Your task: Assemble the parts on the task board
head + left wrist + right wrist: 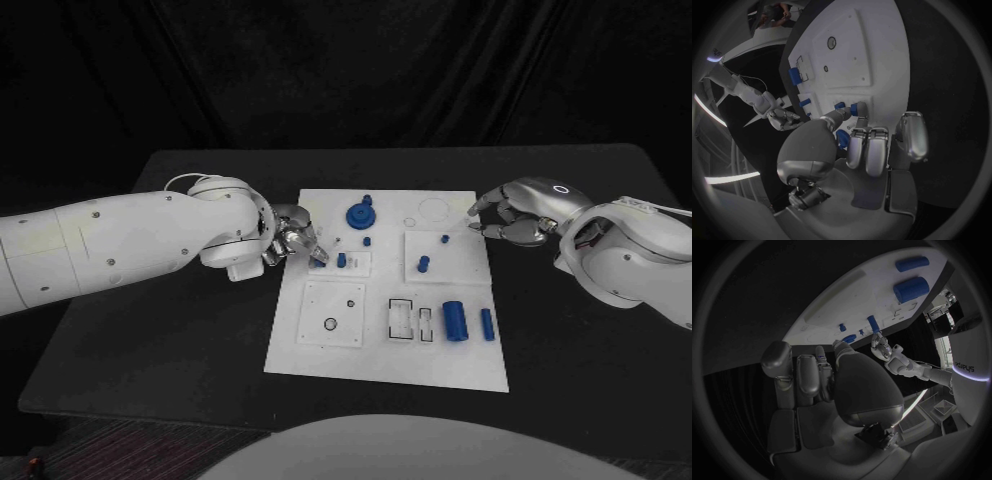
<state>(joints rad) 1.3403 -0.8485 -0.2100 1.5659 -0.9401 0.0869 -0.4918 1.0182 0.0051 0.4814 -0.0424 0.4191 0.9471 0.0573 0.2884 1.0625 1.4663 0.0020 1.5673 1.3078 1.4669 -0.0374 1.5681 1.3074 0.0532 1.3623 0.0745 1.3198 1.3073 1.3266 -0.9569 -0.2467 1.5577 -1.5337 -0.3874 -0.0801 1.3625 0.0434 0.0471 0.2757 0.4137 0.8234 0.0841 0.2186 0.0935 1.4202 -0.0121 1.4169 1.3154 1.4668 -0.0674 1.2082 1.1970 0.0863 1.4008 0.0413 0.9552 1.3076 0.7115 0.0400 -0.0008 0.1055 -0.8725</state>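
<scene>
Left hand sits at the task board left edge, fingers curled, tips close to a small blue peg standing upright just beside them; can't tell if it holds anything. Right hand hovers at the board's far right corner, fingers curled in, grasp unclear. Large blue cylinder lies well nearer the robot, long axis running near–far. No legible writing on the board.
</scene>
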